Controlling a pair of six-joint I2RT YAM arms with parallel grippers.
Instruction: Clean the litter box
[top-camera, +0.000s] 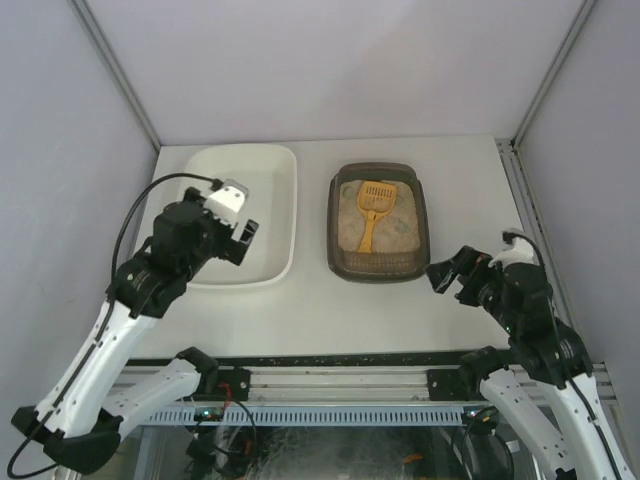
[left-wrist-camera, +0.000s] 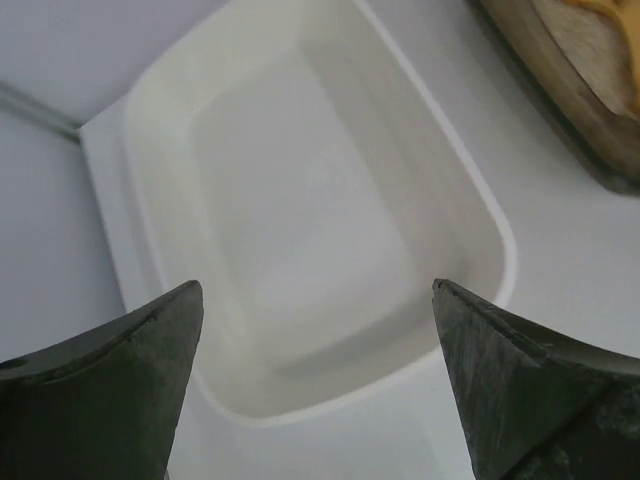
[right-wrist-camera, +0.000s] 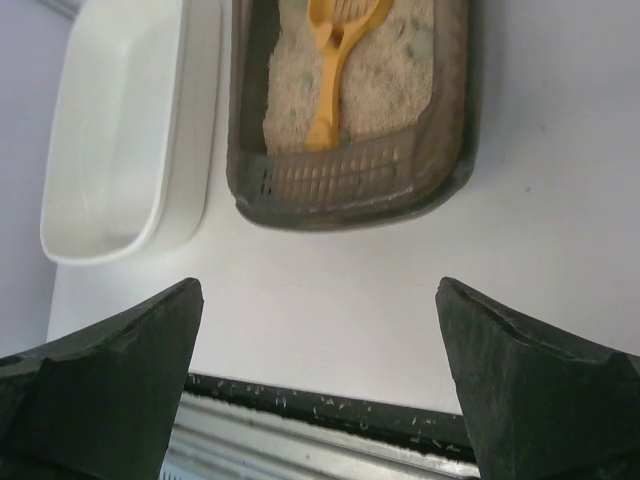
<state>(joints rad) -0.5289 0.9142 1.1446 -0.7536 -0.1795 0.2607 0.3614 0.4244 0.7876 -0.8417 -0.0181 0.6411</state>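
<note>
The litter box (top-camera: 378, 268) sits on the white tabletop (top-camera: 320, 315), right of centre and toward the far side, with its long sides running away from the arms. It holds beige sandy litter (top-camera: 402, 228), and a yellow slotted scoop (top-camera: 372, 208) lies on that litter, its head at the far end and its handle pointing toward the near end. A slotted ledge crosses the near end of the box inside the thick rim. A few greyish patches show in the litter at the far right.

Just to its left, across a narrow strip of tabletop, stands a larger white tub (top-camera: 268, 200), lying the same way. The left wrist view shows its bare white floor and walls. Its left rim lies close to the tabletop's left edge.

The left hand (left-wrist-camera: 318, 295) hangs over the near part of the tub, released, jaws spread wide with nothing between them. The right hand (right-wrist-camera: 320, 290) is off the near right corner of the litter box, above the tabletop, also released and grasping nothing.

A broad band of tabletop lies between the near ends of both containers and the metal rail (top-camera: 330, 385) at the near edge. A narrower strip runs along the right of the litter box to the tabletop's right edge. Grey walls (top-camera: 330, 70) close the far, left and right sides.
</note>
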